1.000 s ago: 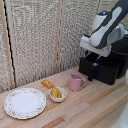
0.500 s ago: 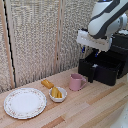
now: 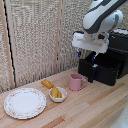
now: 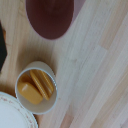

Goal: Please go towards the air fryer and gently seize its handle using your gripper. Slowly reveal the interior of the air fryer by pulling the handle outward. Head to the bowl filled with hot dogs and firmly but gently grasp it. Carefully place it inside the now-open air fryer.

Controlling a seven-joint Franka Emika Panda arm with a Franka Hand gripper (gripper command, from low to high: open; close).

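Observation:
The black air fryer [image 3: 114,50] stands at the exterior view's right, with its front drawer [image 3: 102,70] pulled out and the handle [image 3: 91,75] sticking out of the drawer's front. My gripper [image 3: 85,56] hangs above the pink mug, just off the drawer. Its blue-tipped fingers are apart and hold nothing, so it is open. The small white bowl [image 3: 57,94] [image 4: 36,91] sits on the wooden table with yellow-orange hot dogs [image 3: 56,92] [image 4: 38,85] in it, below the gripper and toward the exterior view's left. The wrist view looks straight down on the bowl, and no fingers show there.
A pink mug [image 3: 76,81] [image 4: 50,17] stands between the bowl and the drawer. An orange-tan block [image 3: 47,83] lies behind the bowl. A wide patterned-rim plate [image 3: 25,103] [image 4: 11,114] lies at the exterior view's left. Slatted blinds [image 3: 35,40] back the table.
The arm has swung from the air fryer's front toward the exterior view's left, bringing the gripper over the mug and nearer the bowl.

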